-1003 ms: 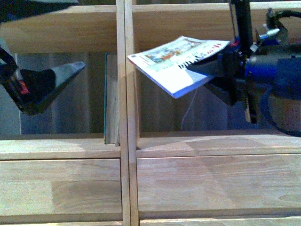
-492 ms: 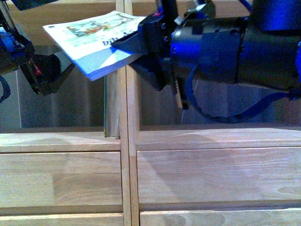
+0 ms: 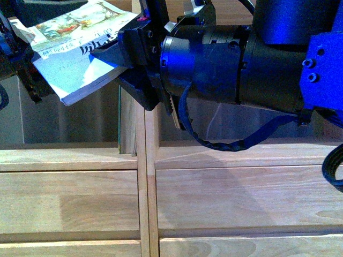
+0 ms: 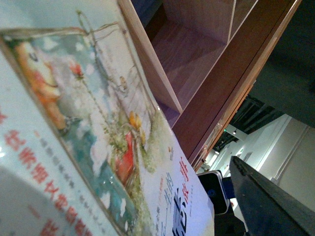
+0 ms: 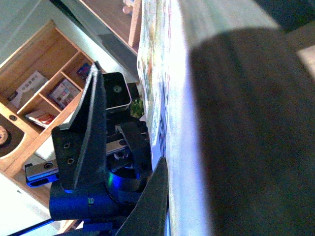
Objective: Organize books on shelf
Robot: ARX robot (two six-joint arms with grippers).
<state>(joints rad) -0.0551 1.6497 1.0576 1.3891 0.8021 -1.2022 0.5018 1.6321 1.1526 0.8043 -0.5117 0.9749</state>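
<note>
The white-covered book [image 3: 75,48] hangs tilted at the upper left, in front of the shelf's [image 3: 140,187] left compartment. My right gripper [image 3: 113,58] is shut on its right-hand edge. In the right wrist view the book's page edge [image 5: 182,123] is clamped between the dark fingers [image 5: 147,206]. My left gripper [image 3: 21,69] is open at the book's far-left side, partly hidden behind it. In the left wrist view the cover [image 4: 98,147] fills the left half of the frame beside one finger [image 4: 266,201]. The teal book [image 3: 122,123] stands upright against the centre divider in the left compartment.
My right arm [image 3: 241,59] fills the upper right and hides the right compartment. Plank drawer fronts [image 3: 241,198] run below the compartments. In the right wrist view a darker cabinet [image 5: 44,93] holding books and a clock stands behind the left gripper [image 5: 93,147].
My right gripper has carried the white-covered book leftward across the centre divider and up to the left gripper. The left gripper has risen slightly. The teal book has not moved.
</note>
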